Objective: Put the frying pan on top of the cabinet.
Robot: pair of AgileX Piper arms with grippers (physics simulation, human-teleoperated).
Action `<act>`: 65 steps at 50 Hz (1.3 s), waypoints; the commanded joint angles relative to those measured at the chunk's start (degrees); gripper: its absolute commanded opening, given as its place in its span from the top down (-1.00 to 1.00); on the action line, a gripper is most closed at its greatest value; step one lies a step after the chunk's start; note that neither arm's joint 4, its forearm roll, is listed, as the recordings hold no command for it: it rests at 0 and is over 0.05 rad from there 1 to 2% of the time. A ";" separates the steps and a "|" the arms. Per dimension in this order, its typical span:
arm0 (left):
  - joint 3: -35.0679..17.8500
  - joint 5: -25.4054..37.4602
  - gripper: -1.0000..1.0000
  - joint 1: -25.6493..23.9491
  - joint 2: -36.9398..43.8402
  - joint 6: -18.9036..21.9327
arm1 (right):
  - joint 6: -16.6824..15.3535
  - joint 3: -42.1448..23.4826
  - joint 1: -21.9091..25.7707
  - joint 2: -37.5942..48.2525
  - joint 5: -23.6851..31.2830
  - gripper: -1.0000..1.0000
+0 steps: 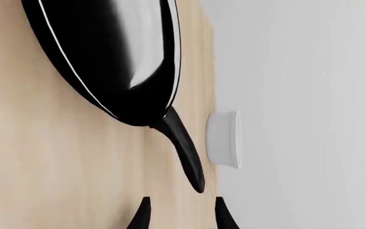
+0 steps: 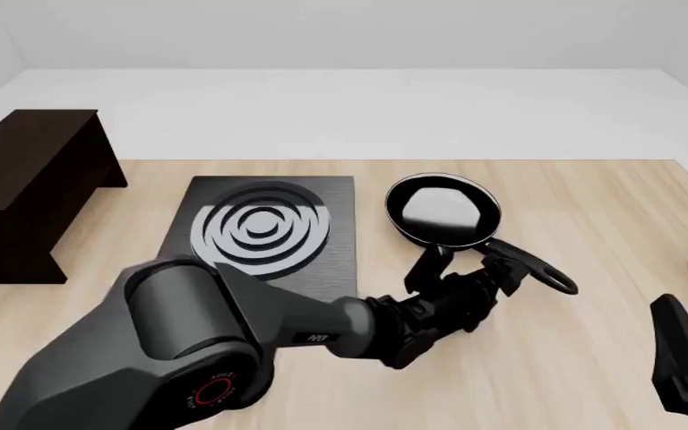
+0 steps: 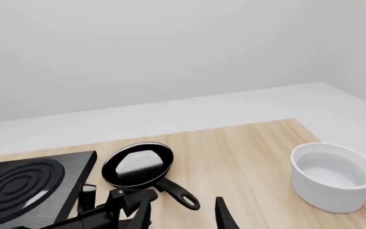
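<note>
- The cabinet (image 2: pixel 28 193) stands at the far left of the table (image 2: pixel 583 358), dark brown and box-shaped, its flat top bare.
- Just right of it, well apart, lies the stove plate (image 2: pixel 266 233), a flat black square with silver rings.
- The left arm (image 2: pixel 189 349) comes in from the lower left of the front view, its thick black shoulder link low in the foreground and its forearm stretched rightward and forward across the table's near half.
- The left gripper (image 2: pixel 469 269) is at the end of that reach, turned on its side. Its two dark fingertips (image 1: pixel 141 217) stand apart in the left wrist view with bare table between them, holding nothing. The pan's handle end lies just ahead of the gap.
- The frying pan (image 2: pixel 443 210) sits flat on the table, right of the stove plate, its handle (image 2: pixel 536 269) pointing toward the near right.
- The right gripper (image 2: pixel 684 363) shows at the lower right edge of the front view, low over the table. Both fingertips show apart in its wrist view, so it is open.
- A white bowl (image 3: pixel 332 176) stands at the table's right edge.
</note>
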 commanded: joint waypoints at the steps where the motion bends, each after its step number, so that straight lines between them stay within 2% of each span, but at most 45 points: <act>1: -1.28 0.38 -1.00 -0.59 0.32 -0.06 | 0.36 0.07 -0.19 0.08 -0.08 -1.00; 24: -3.82 1.00 -1.00 -1.08 0.76 -0.03 | 0.82 0.27 -0.39 0.92 -0.84 -1.00; 65: -12.36 5.51 -1.00 -0.32 5.59 0.64 | 2.67 0.29 -1.42 2.25 -1.77 -1.00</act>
